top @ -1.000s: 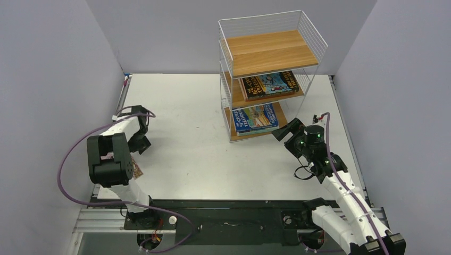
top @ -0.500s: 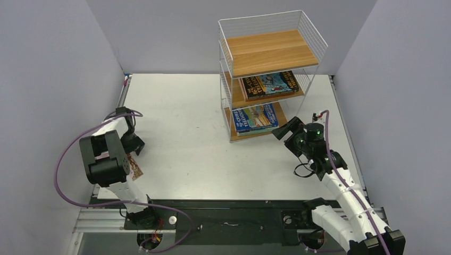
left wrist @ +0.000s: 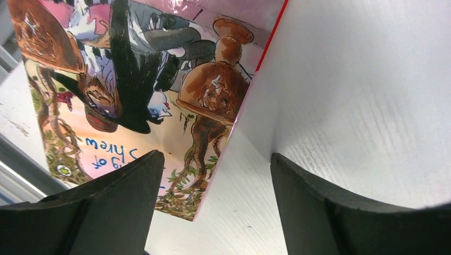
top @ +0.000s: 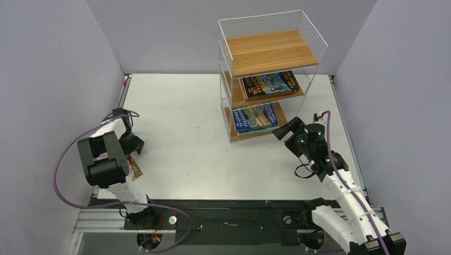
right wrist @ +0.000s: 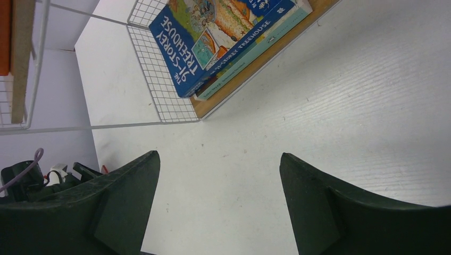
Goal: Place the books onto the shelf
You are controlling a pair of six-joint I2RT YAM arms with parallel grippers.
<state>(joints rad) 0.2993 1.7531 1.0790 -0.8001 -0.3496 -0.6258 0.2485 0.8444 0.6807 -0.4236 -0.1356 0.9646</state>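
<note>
While holding the left gripper (left wrist: 213, 178) spread astride the edge of the book (left wrist: 122, 90) at 8 o'clock on the table (top: 186, 133), tip one finger under it before pinching, with the right gripper (right wrist: 218, 180) spread beside the shelf (top: 266, 53) at 1 o'clock.

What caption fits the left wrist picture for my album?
The left gripper, open, straddles the edge of a picture book lying on the white table.

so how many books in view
4: dark paperback, middle tier of white wire shelf; blue paperback atop teal paperback, bottom tier; pink paperback at left claw; maybe more hidden.
</note>
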